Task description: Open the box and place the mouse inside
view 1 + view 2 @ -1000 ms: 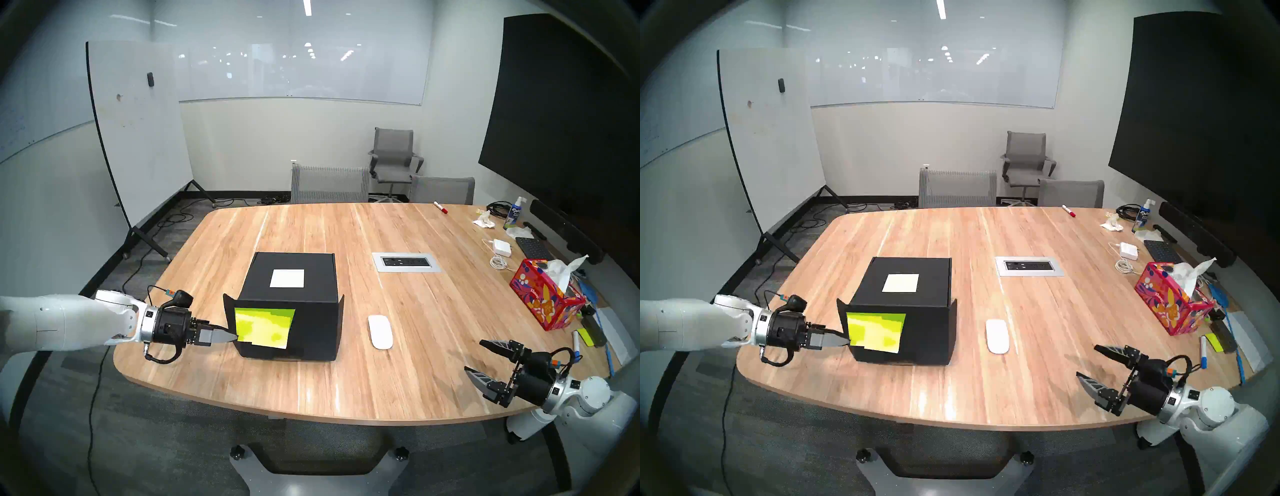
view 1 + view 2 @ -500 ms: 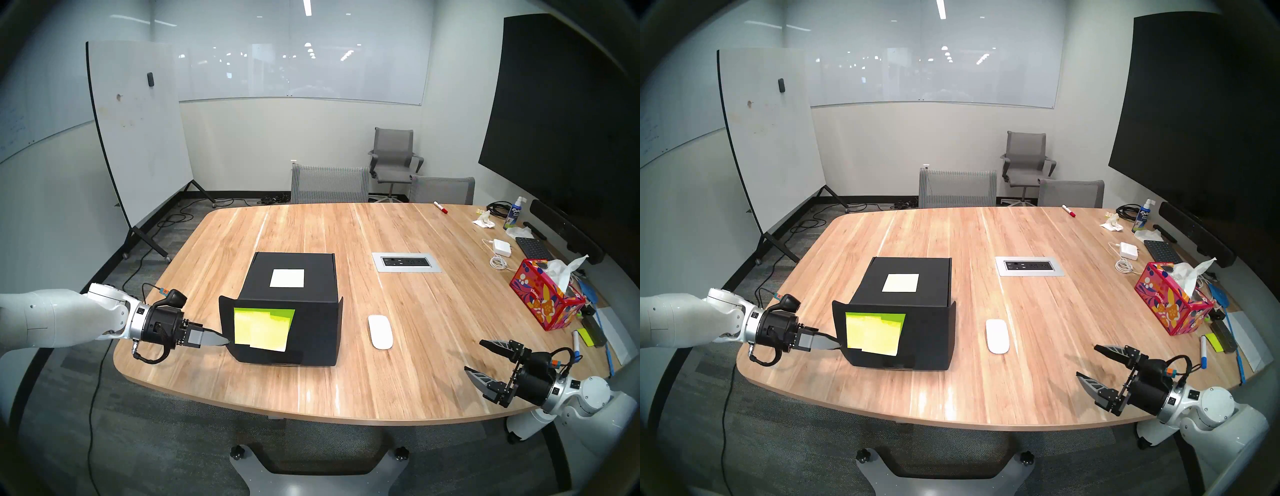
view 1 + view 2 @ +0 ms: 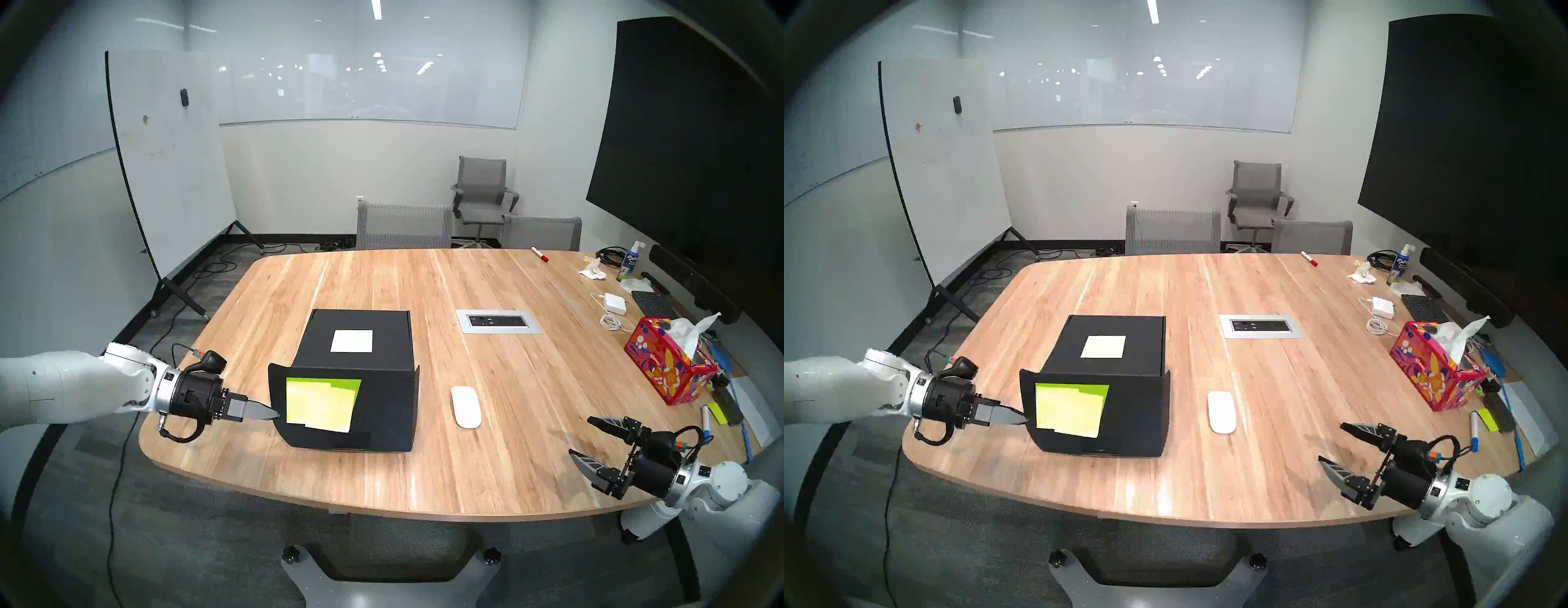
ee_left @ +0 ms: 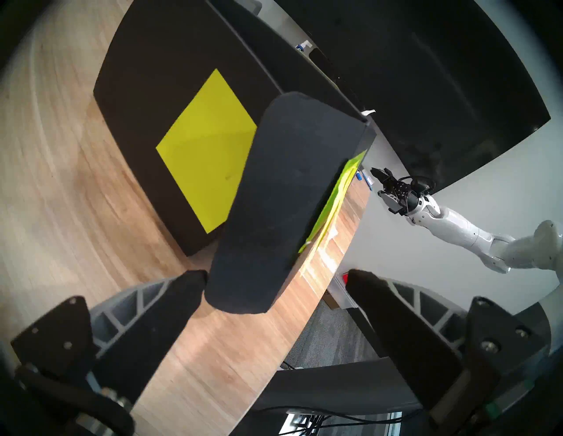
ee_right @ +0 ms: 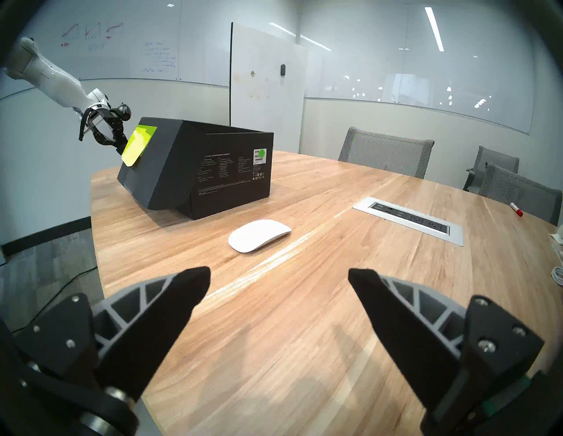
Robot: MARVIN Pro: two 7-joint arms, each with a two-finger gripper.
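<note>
Black matte cardboard box (image 3: 360, 365): near-left of centre on the wooden table (image 3: 424, 475); front flap lid (image 3: 382, 407) swung slightly out, carrying neon yellow-green sticky notes (image 3: 320, 403).
Box handling: looks light and stiff; thin flap should bend if pinched hard. Best hold is the flap's free left side edge.
White glossy oval mouse (image 3: 465, 406): flat on the table just right of the box, untouched.
Mouse handling: smooth, low, likely slippery; pinch across the long sides.
Left gripper (image 4: 274, 281): jaws spread wide, holding nothing; one fingertip (image 3: 267, 412) at the flap's left edge, contact unclear.
Right gripper (image 3: 582, 437): jaws wide apart, empty, near-right of the mouse, well apart.
</note>
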